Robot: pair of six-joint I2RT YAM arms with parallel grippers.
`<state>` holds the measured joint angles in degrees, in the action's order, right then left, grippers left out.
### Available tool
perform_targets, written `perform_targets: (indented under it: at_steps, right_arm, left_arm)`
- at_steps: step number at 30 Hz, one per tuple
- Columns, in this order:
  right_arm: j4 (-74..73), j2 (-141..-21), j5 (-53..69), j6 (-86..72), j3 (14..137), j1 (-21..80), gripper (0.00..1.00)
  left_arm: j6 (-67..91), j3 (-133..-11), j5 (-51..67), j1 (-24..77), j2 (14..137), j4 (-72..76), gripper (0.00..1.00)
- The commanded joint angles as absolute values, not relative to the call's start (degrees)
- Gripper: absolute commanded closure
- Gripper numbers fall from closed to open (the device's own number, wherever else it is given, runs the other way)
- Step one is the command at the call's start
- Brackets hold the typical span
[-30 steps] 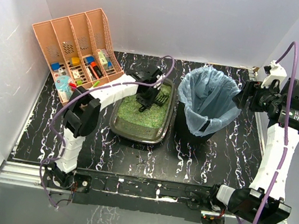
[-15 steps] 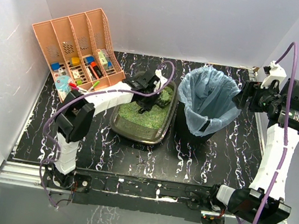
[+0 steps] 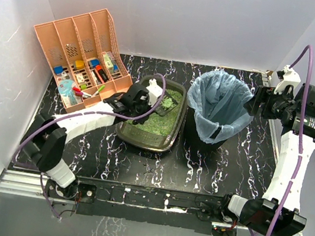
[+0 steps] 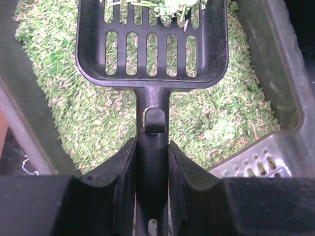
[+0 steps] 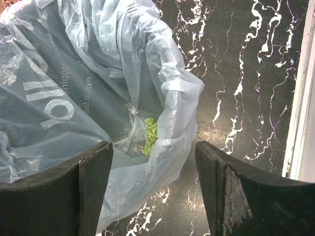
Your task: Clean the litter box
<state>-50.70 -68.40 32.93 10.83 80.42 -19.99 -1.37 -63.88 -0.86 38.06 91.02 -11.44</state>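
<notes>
The litter box (image 3: 142,142) is a dark olive-grey tray with green litter (image 4: 74,108), standing left of the bin. My left gripper (image 3: 141,97) is shut on the handle of a black slotted scoop (image 4: 152,44). In the left wrist view the gripper (image 4: 152,167) holds the scoop over the litter, with a clump of green litter (image 4: 172,6) on its far end. The scoop's head (image 3: 169,100) is over the tray's far right part. My right gripper (image 3: 256,101) is open and empty beside the bin's right rim; it also shows in the right wrist view (image 5: 153,162).
A black bin with a pale blue bag liner (image 3: 216,106) stands right of the tray, with green litter (image 5: 149,135) inside the bag. A peach-orange slotted organiser (image 3: 81,52) stands at the back left. The tray's wall (image 4: 280,73) rises to the scoop's right.
My left arm has drawn back to the near left, its elbow swinging low. The scoop has come up out of the middle of the litter with a clump on it. The right arm has not moved.
</notes>
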Motion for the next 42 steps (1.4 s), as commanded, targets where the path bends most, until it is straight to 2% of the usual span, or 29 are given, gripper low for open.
perform_targets:
  at_steps: [1, 6, 11, 16, 24, 29, 35, 40, 42]
  right_arm:
    - [-47.64, -67.25, 33.5, 11.25, 82.21, -20.3, 0.26]
    - [-48.08, -67.95, 34.14, 11.07, 83.02, -20.3, 0.26]
    - [-48.68, -68.51, 34.12, 11.11, 84.04, -20.3, 0.26]
    - [-47.76, -68.23, 33.96, 11.17, 83.02, -20.3, 0.26]
    - [-48.0, -69.63, 35.05, 11.16, 83.96, -20.3, 0.26]
    - [-47.3, -69.54, 35.46, 10.98, 83.39, -20.3, 0.26]
    - [-47.98, -70.37, 36.14, 10.99, 84.54, -20.3, 0.26]
    - [-47.06, -69.67, 36.16, 10.86, 83.27, -20.3, 0.26]
    - [-47.13, -70.11, 36.27, 10.77, 83.52, -20.3, 0.26]
  left_arm:
    - [-3.63, -58.7, 1.2, 35.1, 83.61, -6.45, 1.0]
    - [-4.64, -53.48, 3.99, 32.94, 80.97, -2.39, 1.0]
    - [-3.98, -58.23, 4.99, 32.63, 87.33, -2.13, 1.0]
    - [-8.34, -52.66, 8.84, 29.76, 78.81, -4.89, 1.0]
    - [-6.07, -60.51, 12.7, 29.3, 86.6, -9.14, 1.0]
    - [-8.79, -51.8, 11.66, 28.65, 78.69, -5.31, 1.0]
    - [-7.14, -61.83, 13.93, 28.66, 88.16, -10.27, 1.0]
    - [-10.47, -51.78, 10.94, 27.65, 77.04, -5.53, 1.0]
    - [-9.03, -54.33, 12.51, 27.6, 79.41, -6.47, 1.0]
